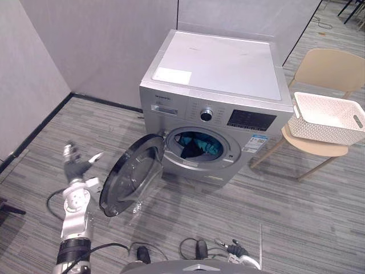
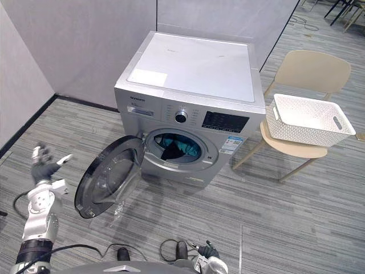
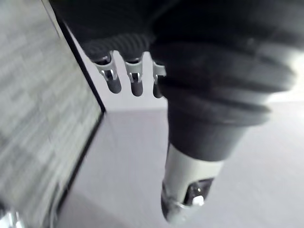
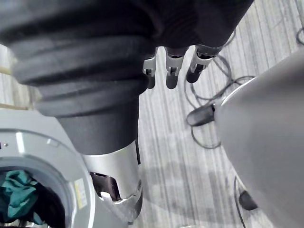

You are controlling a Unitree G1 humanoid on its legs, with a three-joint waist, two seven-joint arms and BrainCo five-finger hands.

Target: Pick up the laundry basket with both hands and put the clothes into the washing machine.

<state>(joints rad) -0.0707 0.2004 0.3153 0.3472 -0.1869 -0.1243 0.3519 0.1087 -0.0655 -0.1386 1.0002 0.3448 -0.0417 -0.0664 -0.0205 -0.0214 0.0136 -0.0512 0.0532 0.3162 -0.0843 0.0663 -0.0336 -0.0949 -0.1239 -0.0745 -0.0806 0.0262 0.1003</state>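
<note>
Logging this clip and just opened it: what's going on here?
Neither hand holds anything. The washer has its door open, with teal and dark clothes inside. The white basket sits on a chair to the washer's right and looks empty. The left hand is raised, open, beside the door. The right hand is low in front of the washer, also open.

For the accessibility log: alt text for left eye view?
A silver washing machine stands with its door open and dark and teal clothes inside. To its right a white laundry basket sits on a beige chair; the robot's left hand hovers open left of the door.
</note>
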